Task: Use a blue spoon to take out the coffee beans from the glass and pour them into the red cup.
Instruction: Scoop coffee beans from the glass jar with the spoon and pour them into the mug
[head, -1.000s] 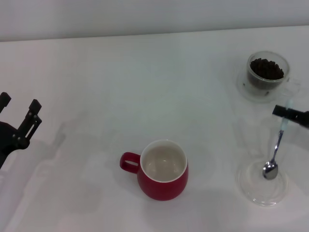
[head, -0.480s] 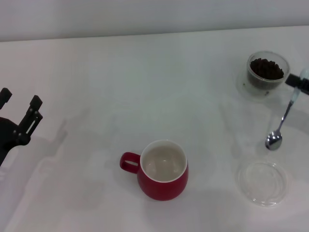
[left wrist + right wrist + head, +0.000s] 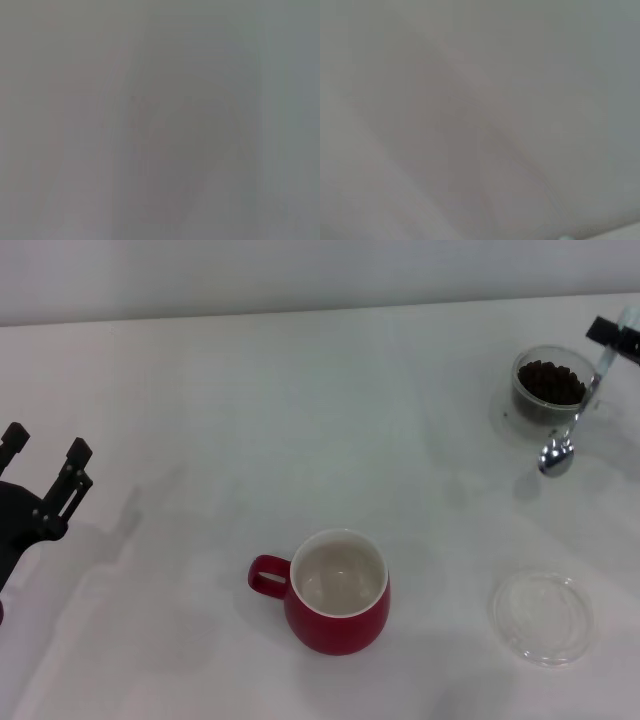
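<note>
In the head view the red cup [image 3: 338, 592] stands at front centre, its cream inside bare and its loop handle pointing left. The glass [image 3: 553, 388] holding coffee beans [image 3: 550, 380] sits at the far right. My right gripper [image 3: 618, 340], at the picture's right edge beside the glass, is shut on the pale handle of the blue spoon [image 3: 556, 454]. The spoon hangs slanted, and its metal bowl is in the air just in front of the glass. My left gripper [image 3: 46, 448] rests open at the far left with nothing between its fingers. Both wrist views show only grey blur.
A flat clear round dish [image 3: 545, 618] lies at the front right, with nothing in it. The white table [image 3: 300, 420] runs back to a pale wall.
My right gripper has carried the spoon up out of the flat dish and away from me, to beside the glass. The left arm has barely moved.
</note>
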`<state>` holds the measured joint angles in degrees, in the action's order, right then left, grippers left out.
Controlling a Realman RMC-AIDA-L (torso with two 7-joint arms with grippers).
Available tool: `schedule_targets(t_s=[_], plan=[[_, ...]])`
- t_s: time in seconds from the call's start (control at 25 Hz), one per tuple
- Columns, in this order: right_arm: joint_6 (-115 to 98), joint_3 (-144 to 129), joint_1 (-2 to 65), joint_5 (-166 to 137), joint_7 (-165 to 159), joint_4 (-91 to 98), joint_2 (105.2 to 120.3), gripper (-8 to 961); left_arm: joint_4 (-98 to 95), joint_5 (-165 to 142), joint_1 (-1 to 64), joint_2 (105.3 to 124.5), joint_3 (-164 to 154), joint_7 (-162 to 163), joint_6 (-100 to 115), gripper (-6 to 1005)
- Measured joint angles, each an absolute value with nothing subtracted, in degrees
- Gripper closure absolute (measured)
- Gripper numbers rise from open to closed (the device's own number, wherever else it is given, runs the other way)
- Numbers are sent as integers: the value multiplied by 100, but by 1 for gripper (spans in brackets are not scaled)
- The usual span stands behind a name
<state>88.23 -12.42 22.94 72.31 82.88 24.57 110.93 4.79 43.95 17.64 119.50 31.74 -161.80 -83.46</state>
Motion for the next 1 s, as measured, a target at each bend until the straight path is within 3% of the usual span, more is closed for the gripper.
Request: schedule_targets(t_s=[1.0], plan=[[7597, -1254, 2762, 7842, 9494, 2822, 11092, 802, 737, 4382, 1533, 11961, 3154, -16180, -8327, 272]])
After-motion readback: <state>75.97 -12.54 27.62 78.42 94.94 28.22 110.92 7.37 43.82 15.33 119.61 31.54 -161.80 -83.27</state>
